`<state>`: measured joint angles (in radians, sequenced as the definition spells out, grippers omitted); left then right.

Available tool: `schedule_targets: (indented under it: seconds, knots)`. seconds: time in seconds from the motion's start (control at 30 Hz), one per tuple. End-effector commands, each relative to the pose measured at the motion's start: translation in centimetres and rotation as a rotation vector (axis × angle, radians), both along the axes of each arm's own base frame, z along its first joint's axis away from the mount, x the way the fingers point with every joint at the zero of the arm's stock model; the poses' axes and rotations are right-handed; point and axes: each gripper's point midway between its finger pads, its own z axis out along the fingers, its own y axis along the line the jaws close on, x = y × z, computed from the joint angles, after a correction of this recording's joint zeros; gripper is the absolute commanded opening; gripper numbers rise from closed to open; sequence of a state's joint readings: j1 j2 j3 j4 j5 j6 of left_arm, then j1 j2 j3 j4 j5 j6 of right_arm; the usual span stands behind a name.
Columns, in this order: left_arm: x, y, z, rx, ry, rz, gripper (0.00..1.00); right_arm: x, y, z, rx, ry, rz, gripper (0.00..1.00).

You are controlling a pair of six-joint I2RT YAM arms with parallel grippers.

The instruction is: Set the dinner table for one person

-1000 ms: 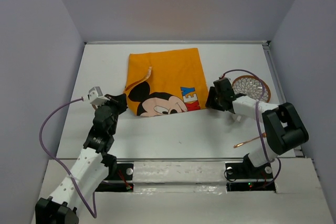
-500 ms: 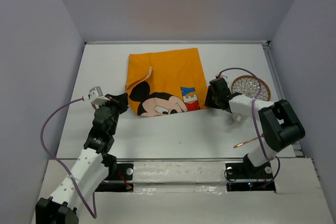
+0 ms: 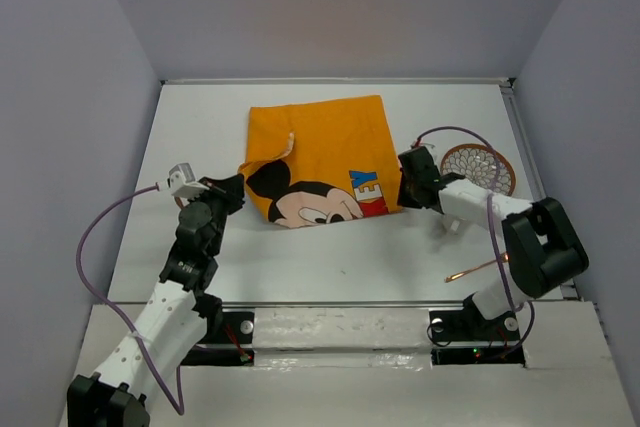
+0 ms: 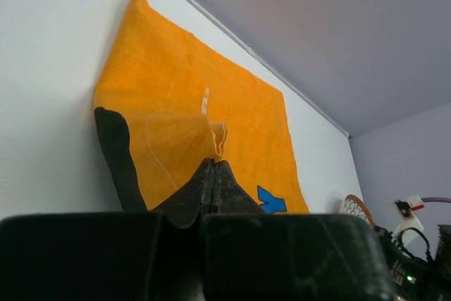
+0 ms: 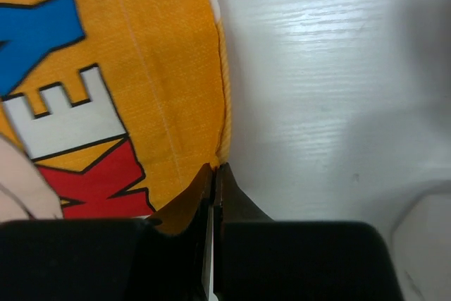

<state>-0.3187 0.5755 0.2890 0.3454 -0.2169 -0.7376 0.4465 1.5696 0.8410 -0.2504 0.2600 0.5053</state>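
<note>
The dinner table (image 3: 330,257) is a white tabletop with a thin metal rim. On it lies an orange Mickey Mouse cloth mat (image 3: 318,152), spread towards the far side. My left gripper (image 3: 236,190) is shut on the mat's near-left corner. In the left wrist view the closed tips (image 4: 213,164) pinch a raised fold of the mat (image 4: 190,96). My right gripper (image 3: 402,187) is shut on the mat's near-right edge. In the right wrist view its tips (image 5: 215,168) meet on the orange hem of the mat (image 5: 148,54).
A round patterned dish with a brown rim (image 3: 479,167) sits to the right of the mat, partly behind the right arm. A thin copper-coloured utensil (image 3: 470,270) lies near the right arm's base. Grey walls close in the table on three sides.
My right gripper has closed on the mat's near-right edge. The mat has shifted slightly to the right. The left gripper has stayed shut on its corner.
</note>
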Motion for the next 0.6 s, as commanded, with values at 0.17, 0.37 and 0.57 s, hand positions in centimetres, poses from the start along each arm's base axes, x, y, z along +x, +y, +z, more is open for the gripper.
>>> schedule_targets:
  seconds: [0.17,0.37,0.57]
  knots:
    - [-2.1,2.9,19.3,-0.099,-0.382,0.116,0.00,-0.1,-1.8,26.6,0.100,-0.567,0.039,0.00]
    - [-5.1,5.7,28.9,-0.162,-0.543,0.219,0.00,-3.7,-2.8,38.9,0.177,-0.779,0.093,0.00]
    - [-4.3,6.8,29.0,-0.160,-0.525,0.296,0.00,-2.6,-3.8,41.6,0.115,-0.826,0.051,0.00]
